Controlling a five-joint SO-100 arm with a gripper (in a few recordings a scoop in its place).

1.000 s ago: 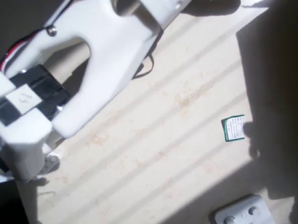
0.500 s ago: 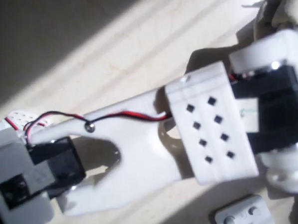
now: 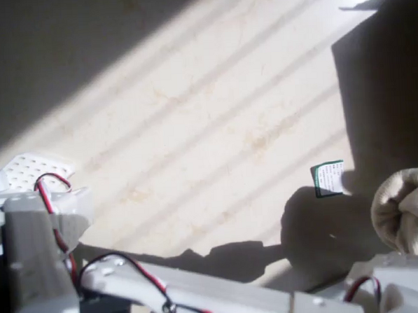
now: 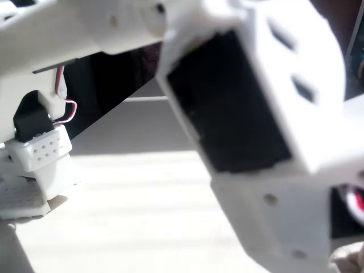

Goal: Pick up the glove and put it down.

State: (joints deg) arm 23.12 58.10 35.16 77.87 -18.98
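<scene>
Overhead, one glove (image 3: 407, 210) bulges at the right edge, orientation unreadable (bunched); one green-and-white card (image 3: 328, 178) lies just left. Gripper's grasp: the glove, between its fingers.

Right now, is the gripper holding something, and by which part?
Yes, the glove, between its fingers. In the overhead view the glove lies at the right edge, above white arm parts, but no fingers are seen on it.

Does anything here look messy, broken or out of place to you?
Nothing looks broken or spilled. The glove is bunched into a lumpy roll at the right edge of the overhead view, beside the white arm. A small green-and-white card lies alone and slightly crooked on the pale table. The claw is shut.
</scene>
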